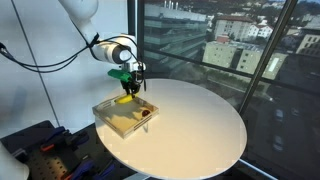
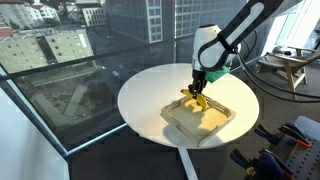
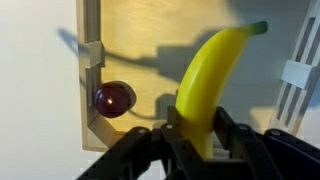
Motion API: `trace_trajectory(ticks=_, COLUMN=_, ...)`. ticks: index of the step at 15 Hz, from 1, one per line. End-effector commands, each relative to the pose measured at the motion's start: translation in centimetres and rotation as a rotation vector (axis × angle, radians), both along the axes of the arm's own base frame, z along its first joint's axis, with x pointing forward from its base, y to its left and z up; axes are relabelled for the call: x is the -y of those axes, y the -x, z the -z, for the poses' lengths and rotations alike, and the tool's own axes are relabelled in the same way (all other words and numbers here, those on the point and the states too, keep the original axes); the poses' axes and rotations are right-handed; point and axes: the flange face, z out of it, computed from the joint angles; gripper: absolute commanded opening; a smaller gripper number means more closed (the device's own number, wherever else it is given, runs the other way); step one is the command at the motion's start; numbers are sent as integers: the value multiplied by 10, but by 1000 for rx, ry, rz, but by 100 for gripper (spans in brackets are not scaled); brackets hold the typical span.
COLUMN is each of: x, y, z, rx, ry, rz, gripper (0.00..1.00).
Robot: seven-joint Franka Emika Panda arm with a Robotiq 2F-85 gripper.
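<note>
My gripper point(image 3: 198, 128) is shut on a yellow banana point(image 3: 208, 82), its black fingers point(image 3: 228, 128) clamped on the lower end of the fruit. The banana's green-tipped stem points up and to the right in the wrist view. I hold it just above a shallow wooden tray point(image 1: 112, 118) on the round white table point(image 1: 200, 125). In both exterior views the banana point(image 1: 124, 98) point(image 2: 194, 101) hangs under the gripper point(image 1: 128, 86) point(image 2: 199, 88) over the tray point(image 2: 212, 128). A dark red round fruit point(image 3: 114, 98) lies in a corner of the tray.
The tray sits near the table's edge point(image 2: 135, 110). Large windows with a city view stand behind the table. A black cart with tools point(image 1: 40, 145) is on the floor beside it, and a wooden armchair point(image 2: 292, 66) stands farther off.
</note>
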Motion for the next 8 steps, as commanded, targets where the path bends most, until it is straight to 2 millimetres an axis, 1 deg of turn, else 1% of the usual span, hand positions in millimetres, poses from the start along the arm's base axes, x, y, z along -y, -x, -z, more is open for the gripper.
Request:
trace_trajectory(ticks=1, x=3, y=9, z=-22, rx=-9, ry=-6, rz=-8, gripper=16)
trace_trajectory(ticks=8, x=2, y=17, z=-45, rx=-29, ry=-11, rz=-11, gripper=16)
